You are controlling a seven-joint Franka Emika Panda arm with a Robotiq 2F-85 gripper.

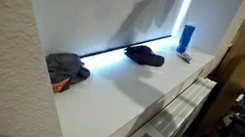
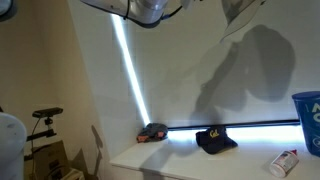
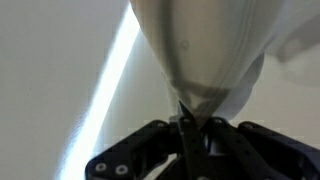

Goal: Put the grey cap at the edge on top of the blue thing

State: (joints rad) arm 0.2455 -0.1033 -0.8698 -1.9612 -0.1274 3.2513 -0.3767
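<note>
Pinching limp, pale grey cap (image 3: 200,40) in hand (image 3: 188,125), fabric draped cone-like, above smooth white tabletop (image 2: 200,165) bearing round blue tub (image 2: 308,110).

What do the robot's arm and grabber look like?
The arm is white and grey, with smooth rounded joints, seen at the top of an exterior view. The gripper in the wrist view is black and angular. A dark cable shows along the arm.

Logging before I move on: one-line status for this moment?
gripper: shut on pale grey cap, high above shelf | blue thing: uncovered | dark cap: on shelf
</note>
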